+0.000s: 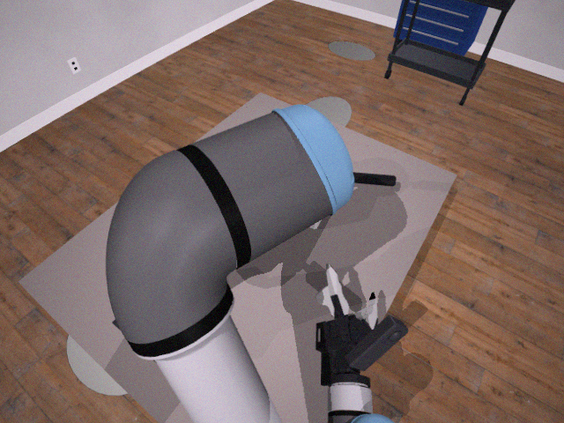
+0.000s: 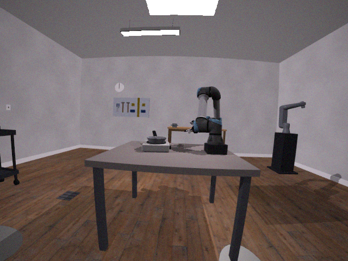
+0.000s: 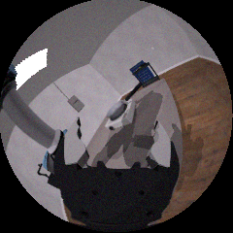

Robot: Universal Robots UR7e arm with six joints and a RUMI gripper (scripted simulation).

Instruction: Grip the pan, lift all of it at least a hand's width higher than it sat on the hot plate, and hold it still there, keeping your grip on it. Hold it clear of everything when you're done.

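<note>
The dark grey pan [image 2: 156, 138] sits on the white hot plate [image 2: 155, 146] on the grey table [image 2: 171, 160]. In the top view my arm's elbow hides the pan, and only its black handle [image 1: 374, 179] sticks out to the right. In the wrist view the pan [image 3: 116, 110] lies far ahead on the hot plate. My gripper [image 1: 352, 286] is open and empty, above the table and well short of the pan. It also shows in the exterior view [image 2: 191, 129], to the right of the pan and higher, and in the wrist view [image 3: 126, 141].
My arm's black base [image 2: 215, 148] stands on the table to the right of the hot plate. A black cart [image 1: 437, 55] and a blue drawer cabinet [image 1: 439, 20] stand on the floor beyond the table. The table's edge lies close to the gripper's right.
</note>
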